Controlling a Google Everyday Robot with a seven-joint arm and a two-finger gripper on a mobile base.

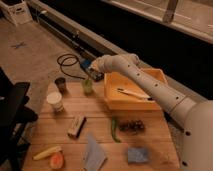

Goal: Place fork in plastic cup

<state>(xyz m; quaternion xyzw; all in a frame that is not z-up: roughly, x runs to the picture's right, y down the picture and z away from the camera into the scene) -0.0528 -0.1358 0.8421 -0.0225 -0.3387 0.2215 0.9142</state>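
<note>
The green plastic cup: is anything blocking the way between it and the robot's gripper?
Nothing visible does. The gripper, shut, hangs right above the plastic cup at the table's far edge. The yellow tray sits off to the side. Whether the fork is in the gripper cannot be told.

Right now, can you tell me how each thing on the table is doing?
Gripper: jaws shut, right above the plastic cup.
Plastic cup: upright near the table's back edge.
Fork: cannot be made out.
White cup: upright.
Dark grey cup: upright.
Yellow tray: on the table, a pale-handled utensil lying inside.
Green pepper: lying flat.
</note>
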